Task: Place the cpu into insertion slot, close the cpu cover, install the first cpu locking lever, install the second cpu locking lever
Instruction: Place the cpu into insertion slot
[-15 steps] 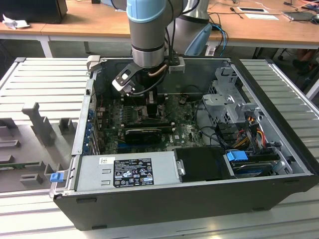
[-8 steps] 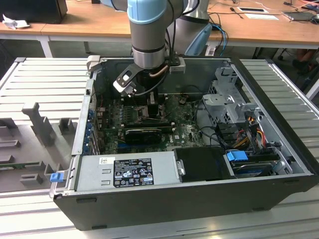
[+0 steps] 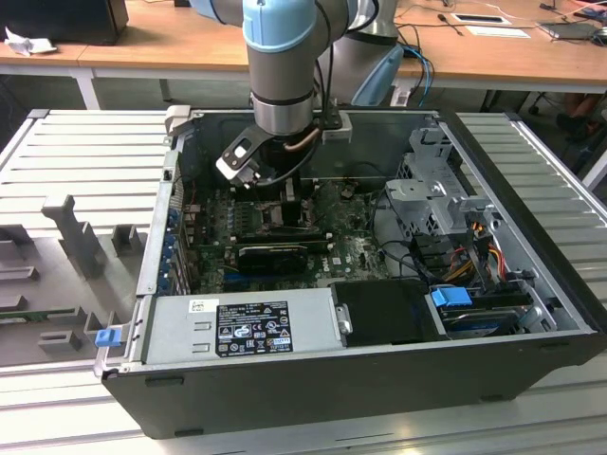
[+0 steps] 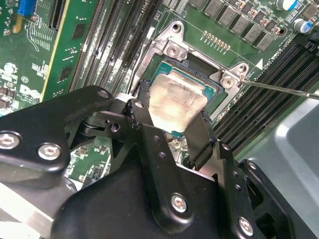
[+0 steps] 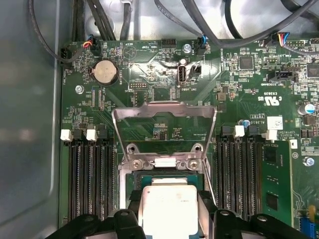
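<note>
My gripper [image 4: 172,124] grips the cpu [image 4: 177,97] just above the insertion slot [image 5: 132,179]. Landing it tilted or off-square could damage the slot. The cpu cover [image 5: 164,108] stands open beside it.

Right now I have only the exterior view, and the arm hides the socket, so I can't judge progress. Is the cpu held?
Observer: Yes. In the second wrist view the gripper is shut on the cpu, at the insertion slot.
Operator: Is the cpu cover down?
Observer: No. In the first wrist view the cpu cover stands raised, clear of the cpu.
Operator: Any lever latched?
Observer: One thin locking lever juts free beside the slot in the second wrist view.
</note>
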Action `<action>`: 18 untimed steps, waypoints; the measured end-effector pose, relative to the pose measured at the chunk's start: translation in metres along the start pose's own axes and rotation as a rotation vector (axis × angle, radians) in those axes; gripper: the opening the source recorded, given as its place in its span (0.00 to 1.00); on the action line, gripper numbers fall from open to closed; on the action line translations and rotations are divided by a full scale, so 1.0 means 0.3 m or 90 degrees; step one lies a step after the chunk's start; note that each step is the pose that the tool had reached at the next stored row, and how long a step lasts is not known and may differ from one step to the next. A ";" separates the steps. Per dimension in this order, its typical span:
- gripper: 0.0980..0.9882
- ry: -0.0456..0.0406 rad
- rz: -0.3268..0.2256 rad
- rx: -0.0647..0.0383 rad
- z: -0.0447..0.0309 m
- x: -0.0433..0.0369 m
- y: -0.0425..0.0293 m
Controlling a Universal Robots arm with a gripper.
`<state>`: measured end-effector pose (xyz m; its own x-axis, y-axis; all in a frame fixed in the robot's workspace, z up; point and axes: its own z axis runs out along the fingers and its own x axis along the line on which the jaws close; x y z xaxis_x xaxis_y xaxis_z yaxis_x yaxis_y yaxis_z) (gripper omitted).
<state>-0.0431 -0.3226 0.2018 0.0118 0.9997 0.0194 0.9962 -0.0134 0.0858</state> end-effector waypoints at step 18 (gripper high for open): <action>0.57 0.0067 0.004 0.000 0.002 0.006 0.000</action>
<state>-0.0432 -0.3208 0.2013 0.0178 0.9994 0.0305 0.9961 -0.0204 0.0856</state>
